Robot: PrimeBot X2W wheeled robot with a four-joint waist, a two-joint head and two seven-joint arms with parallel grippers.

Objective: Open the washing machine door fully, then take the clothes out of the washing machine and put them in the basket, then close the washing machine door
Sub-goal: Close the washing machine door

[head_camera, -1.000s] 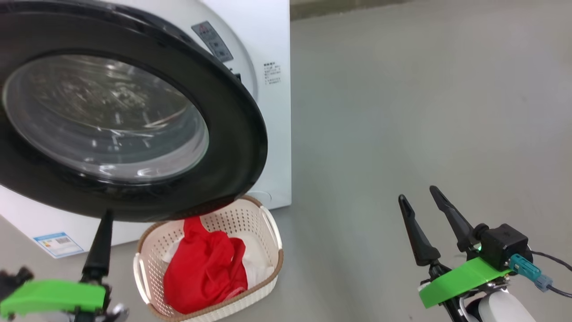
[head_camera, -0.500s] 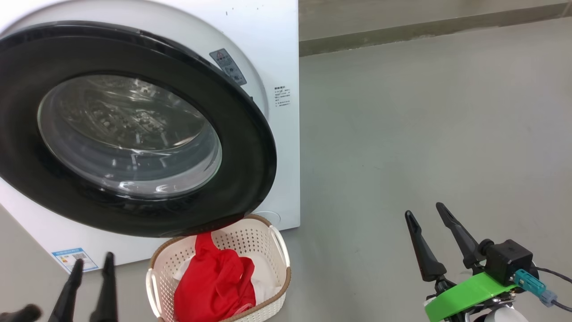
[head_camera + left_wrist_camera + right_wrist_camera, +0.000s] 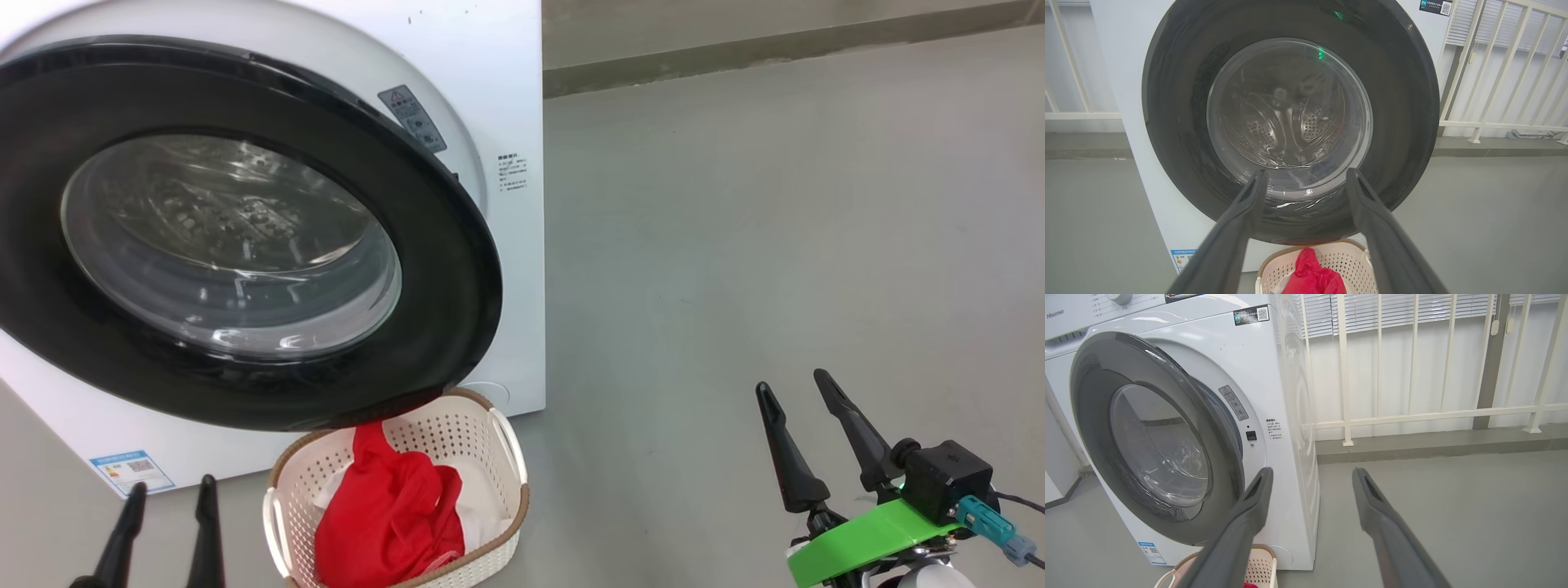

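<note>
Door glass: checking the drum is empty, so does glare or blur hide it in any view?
Head view: white streaks of glare cross the glass, drum holes only faint. Left wrist view: sharp, drum holes clear, one small green glint. Right wrist view: oblique, pale room reflections veil the drum.

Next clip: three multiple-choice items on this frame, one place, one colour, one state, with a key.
1. The basket stands A) on the floor below the washing machine door B) atop the machine C) in a gripper.
2. The clothes on top are A) blue B) red C) black.
3. The right gripper is A) shut on cloth B) shut on a handle C) open, empty.
1A: it sits on floor under the door's rim. 2B: red cloth shows. 3C: fingers spread, nothing between.
</note>
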